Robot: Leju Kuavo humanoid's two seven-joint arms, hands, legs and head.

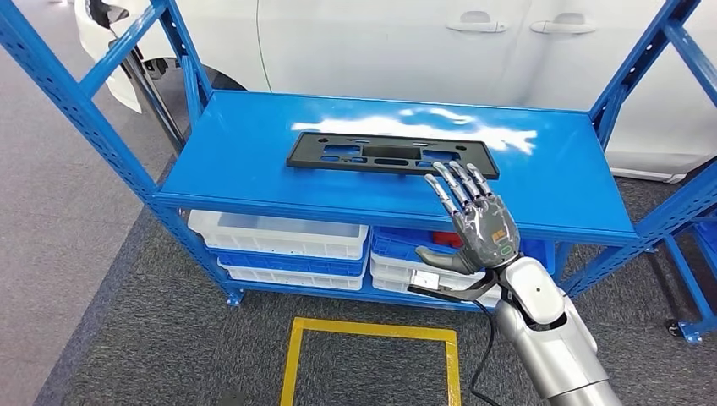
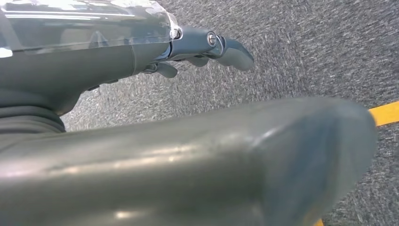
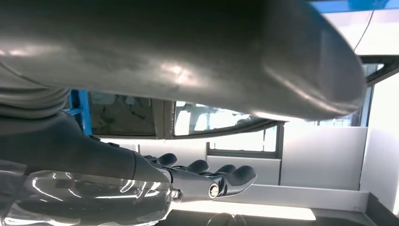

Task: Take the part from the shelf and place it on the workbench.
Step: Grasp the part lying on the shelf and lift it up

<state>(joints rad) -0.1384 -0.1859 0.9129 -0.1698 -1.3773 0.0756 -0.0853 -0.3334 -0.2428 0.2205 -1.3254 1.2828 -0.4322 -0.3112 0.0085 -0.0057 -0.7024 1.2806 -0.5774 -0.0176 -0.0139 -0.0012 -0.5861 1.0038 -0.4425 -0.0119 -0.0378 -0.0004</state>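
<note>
A flat black plastic part [image 1: 389,154] with several cut-outs lies on the top board of the blue shelf [image 1: 254,161]. My right hand [image 1: 475,222] is raised in front of the shelf's edge, fingers stretched out and spread, the fingertips [image 1: 457,173] overlapping the part's near right end. It holds nothing. The right wrist view shows the same hand [image 3: 207,181] with straight fingers and an empty grasp. In the left wrist view my left hand [image 2: 207,49] hangs above grey carpet with nothing in it.
White and blue bins [image 1: 283,241] sit on the shelf's lower level. A white car [image 1: 406,42] stands behind the shelf. A yellow taped square [image 1: 372,355] marks the carpet in front. Blue uprights [image 1: 76,93] frame both sides.
</note>
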